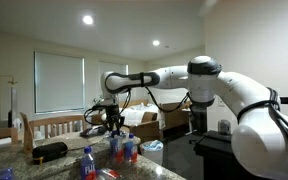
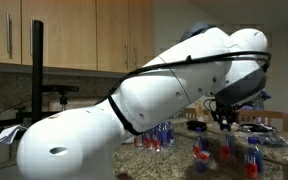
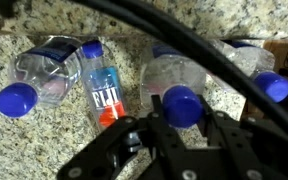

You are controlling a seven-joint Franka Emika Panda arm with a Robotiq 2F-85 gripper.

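Observation:
In the wrist view my gripper (image 3: 181, 113) is shut on the blue cap (image 3: 181, 104) of a clear plastic bottle (image 3: 167, 72), seen from above with its body below the jaws. A bottle with a red and blue label (image 3: 102, 95) lies just to its left. Beside that stands another clear bottle (image 3: 46, 70) with a blue cap. A further blue-capped bottle (image 3: 272, 86) is at the right. All rest on the speckled granite counter (image 3: 24, 145). In both exterior views the gripper (image 1: 112, 120) (image 2: 224, 118) hangs over a cluster of bottles (image 1: 124, 149) (image 2: 225, 149).
A thick black cable (image 3: 174, 35) crosses the wrist view. A black object (image 1: 49, 151) lies on the counter near wooden chairs (image 1: 54, 125). More bottles (image 2: 162, 135) stand by the wall. A dark stand (image 2: 37, 60) rises before wooden cabinets (image 2: 94, 35).

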